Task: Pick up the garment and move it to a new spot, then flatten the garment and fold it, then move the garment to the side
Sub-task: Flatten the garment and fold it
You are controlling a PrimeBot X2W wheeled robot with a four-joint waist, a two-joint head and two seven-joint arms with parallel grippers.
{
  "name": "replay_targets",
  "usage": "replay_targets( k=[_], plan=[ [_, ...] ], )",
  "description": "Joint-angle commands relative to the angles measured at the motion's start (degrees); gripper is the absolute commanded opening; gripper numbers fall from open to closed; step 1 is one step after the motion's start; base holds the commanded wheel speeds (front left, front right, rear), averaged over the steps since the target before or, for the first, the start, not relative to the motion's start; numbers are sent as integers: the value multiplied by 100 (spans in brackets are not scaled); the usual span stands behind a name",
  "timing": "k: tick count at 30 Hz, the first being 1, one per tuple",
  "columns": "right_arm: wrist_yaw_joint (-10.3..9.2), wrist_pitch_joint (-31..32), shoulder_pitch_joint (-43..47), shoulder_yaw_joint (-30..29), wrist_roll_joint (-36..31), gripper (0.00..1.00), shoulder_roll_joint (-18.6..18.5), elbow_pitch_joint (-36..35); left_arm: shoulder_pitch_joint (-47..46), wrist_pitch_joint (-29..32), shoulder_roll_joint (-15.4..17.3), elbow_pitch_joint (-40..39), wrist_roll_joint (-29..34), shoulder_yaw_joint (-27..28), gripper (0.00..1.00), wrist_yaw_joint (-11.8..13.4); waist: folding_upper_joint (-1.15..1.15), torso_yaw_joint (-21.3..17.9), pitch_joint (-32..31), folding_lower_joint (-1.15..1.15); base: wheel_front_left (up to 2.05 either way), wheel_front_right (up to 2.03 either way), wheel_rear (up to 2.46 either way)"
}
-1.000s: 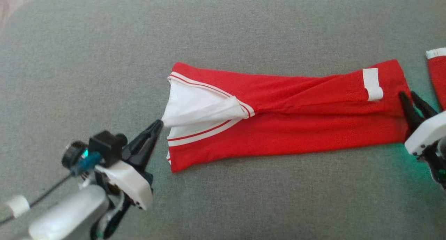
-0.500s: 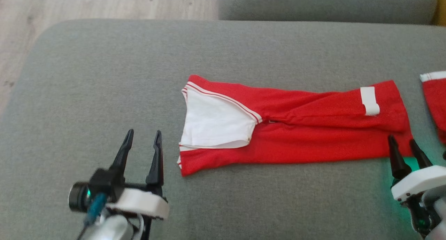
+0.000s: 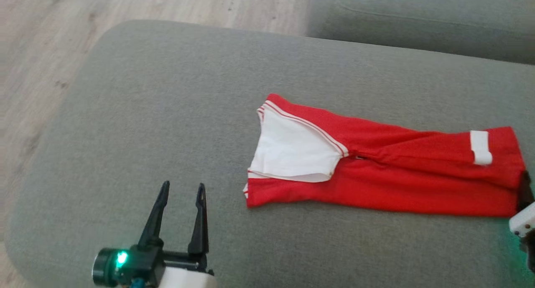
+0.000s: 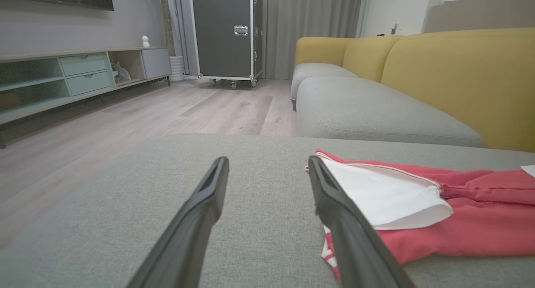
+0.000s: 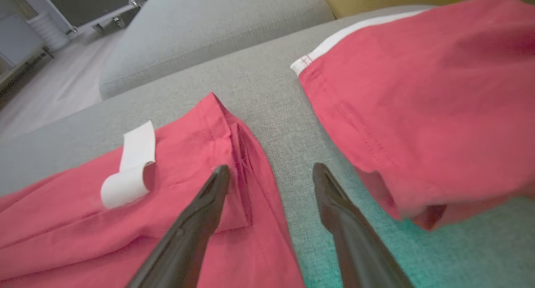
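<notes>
Grey sofa cushion [image 3: 167,112] taken as the surface, pale wood floor [image 3: 42,49] seen at upper left of the head view. Yellow sofa back [image 4: 459,79] and a black wheeled case [image 4: 228,29] seen in the background of the left wrist view.

The garment [image 3: 397,183] is laid flat on the cushion, right of centre in the head view, folded into a long red strip running left to right. A white inner panel [image 3: 292,154] is exposed at its left end; a white label tab [image 3: 480,147] is seen near its right end.

The left tool [image 3: 184,184] is seen at lower left of the head view, fingers spread wide, nothing held, near the garment's left end but apart from it.

The right tool [image 5: 271,169] is shown wide and empty in the right wrist view. Its left finger is over the garment's end and its right finger over bare cushion; contact cannot be told. A second red piece of cloth [image 5: 418,91] with white trim is seen at upper right of that view, apart from the garment.
</notes>
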Motion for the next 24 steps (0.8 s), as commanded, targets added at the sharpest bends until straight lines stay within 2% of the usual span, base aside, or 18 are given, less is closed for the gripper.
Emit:
replay_targets(
  k=[1,3,4,6,7,10,13,19,24],
  plan=[
    [-4,9,-109,61,-106,100,-109,47,-85,-54,-26,-172,74,239,100,-24,0,90,9,0,0,0,0],
    [-4,97,-239,-15,-186,100,-35,351,-52,-54,-117,-139,172,281,100,-113,0,146,22,0,0,0,0],
    [-4,130,-296,-41,-217,87,0,473,-39,-54,-157,-122,215,309,100,-151,0,158,26,0,0,0,0],
    [-4,247,-385,-67,-251,14,72,648,-22,-54,-223,-92,300,369,100,-214,0,169,35,0,0,0,0],
    [-4,308,-421,-79,-253,0,102,700,-14,-54,-252,-83,339,404,100,-239,0,165,41,0,0,0,0],
    [-4,515,-492,-49,-238,0,188,718,17,-54,-323,-61,434,516,100,-304,0,97,39,0,0,0,0],
    [-4,432,-536,-28,-262,0,102,599,45,-54,-382,-33,506,617,100,-381,0,-11,31,0,0,0,0],
    [-4,356,-623,25,-371,0,-399,265,73,-54,-539,16,637,753,100,-540,0,-279,31,0,0,0,0],
    [-4,644,-663,10,-114,0,-738,-609,110,-54,-645,66,726,877,100,-641,0,-495,13,0,0,0,0]
  ],
)
